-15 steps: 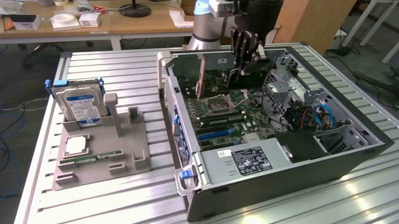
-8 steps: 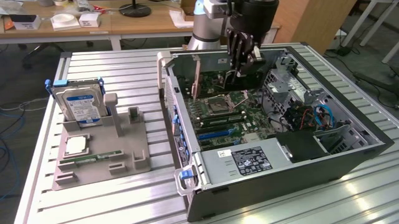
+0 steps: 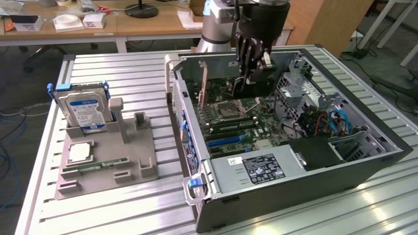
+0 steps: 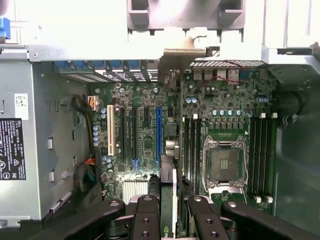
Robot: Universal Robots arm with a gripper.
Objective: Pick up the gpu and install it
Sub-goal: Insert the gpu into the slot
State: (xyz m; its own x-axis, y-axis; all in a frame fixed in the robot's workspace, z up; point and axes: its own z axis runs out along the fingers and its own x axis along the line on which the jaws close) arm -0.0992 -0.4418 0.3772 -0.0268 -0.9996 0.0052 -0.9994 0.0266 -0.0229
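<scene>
The gpu (image 4: 169,175) appears edge-on in the wrist view as a thin card with a green strip at its near end, clamped between my two black fingers (image 4: 145,220). My gripper (image 4: 170,210) is shut on it. The card hangs over the motherboard (image 4: 145,145), between the blue expansion slot (image 4: 158,135) and the black memory slots. In the exterior view my gripper (image 3: 251,68) reaches down into the open computer case (image 3: 365,161) near its rear wall, and a dark piece of the gpu (image 3: 251,82) shows just under the fingers.
A grey fixture (image 3: 130,161) on the exterior view's left holds a blue-labelled hard drive (image 3: 81,110), a square chip (image 3: 78,152) and a RAM stick (image 3: 95,166). Inside the case are the power supply (image 3: 258,169), the CPU socket (image 4: 225,165) and a drive cage (image 3: 307,93).
</scene>
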